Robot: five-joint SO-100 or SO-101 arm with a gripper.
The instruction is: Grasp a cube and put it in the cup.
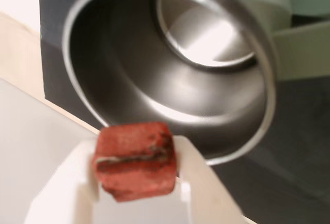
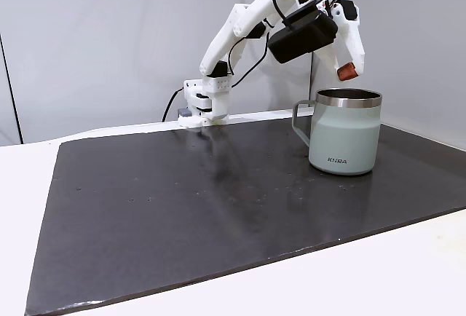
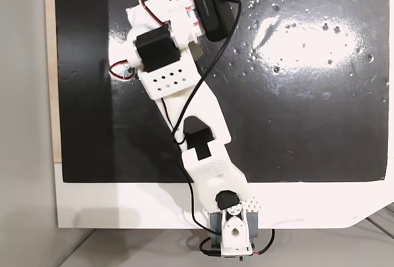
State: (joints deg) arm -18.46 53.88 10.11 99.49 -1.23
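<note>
Above the steel rim of the cup (image 2: 345, 131), the white gripper (image 2: 349, 73) holds the cube (image 2: 347, 72) clamped between its two fingers, clear of the mug. The wrist view shows the reddish-brown cube (image 1: 135, 159) pinched from both sides, one face turned to the camera and a dark seam running roughly level across it; the block is near-cubic, so no long axis can be told. Beyond it lies the cup's (image 1: 168, 69) open mouth and polished steel interior. The pale grey-green mug stands upright on a black mat (image 2: 189, 207), its handle to the left in the side-on fixed view, the arm (image 3: 184, 107) reaching over it.
</note>
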